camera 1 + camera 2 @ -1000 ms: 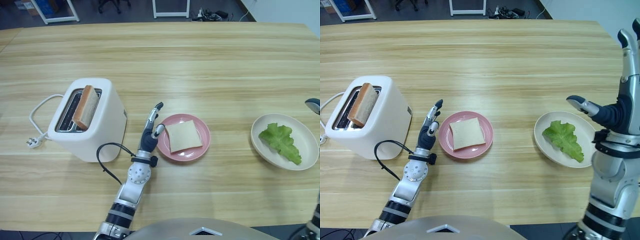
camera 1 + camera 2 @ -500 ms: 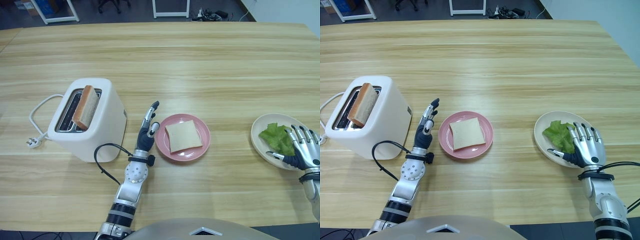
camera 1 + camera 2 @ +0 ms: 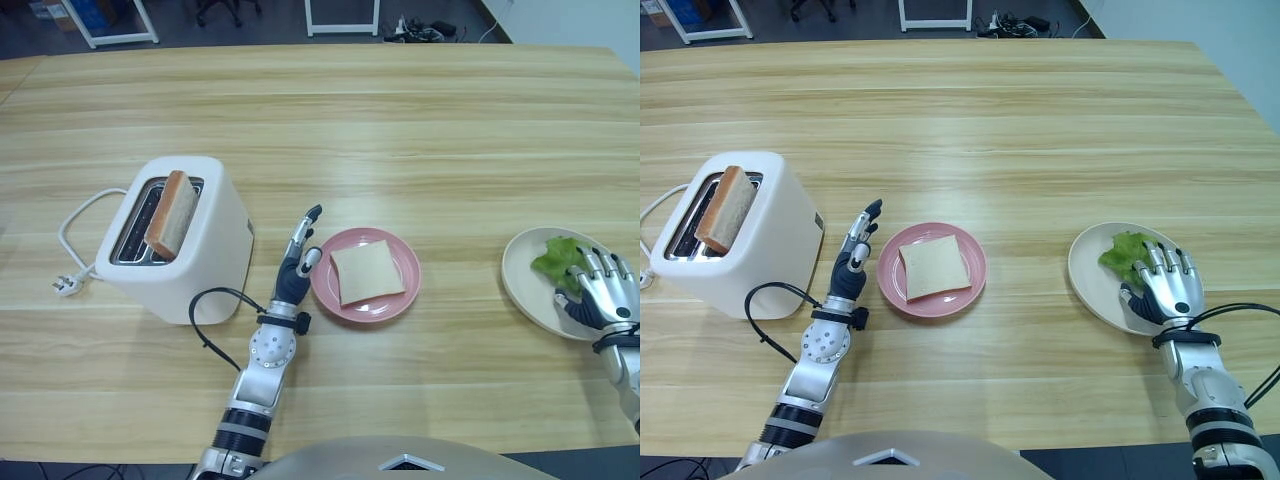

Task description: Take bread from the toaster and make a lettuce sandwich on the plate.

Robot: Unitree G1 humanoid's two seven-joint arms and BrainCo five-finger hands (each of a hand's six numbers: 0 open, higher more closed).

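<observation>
A white toaster (image 3: 190, 250) stands at the left with one slice of bread (image 3: 172, 213) sticking out of its slot. To its right a pink plate (image 3: 323, 291) holds a slice of white bread (image 3: 366, 271). My left hand (image 3: 298, 256) rests upright between toaster and pink plate, fingers straight and holding nothing. At the right, a cream plate (image 3: 1086, 287) carries a green lettuce leaf (image 3: 1124, 249). My right hand (image 3: 1165, 291) lies on that plate's near side with its fingers curled over the leaf, which is bunched up beneath them.
The toaster's white cord and plug (image 3: 67, 285) lie on the wooden table (image 3: 400, 140) to the toaster's left. Bare tabletop stretches across the far half and between the two plates. Chair and frame legs stand beyond the far edge.
My right hand came down from a raised pose onto the cream plate and curled its fingers over the lettuce, bunching it. The left hand has hardly shifted.
</observation>
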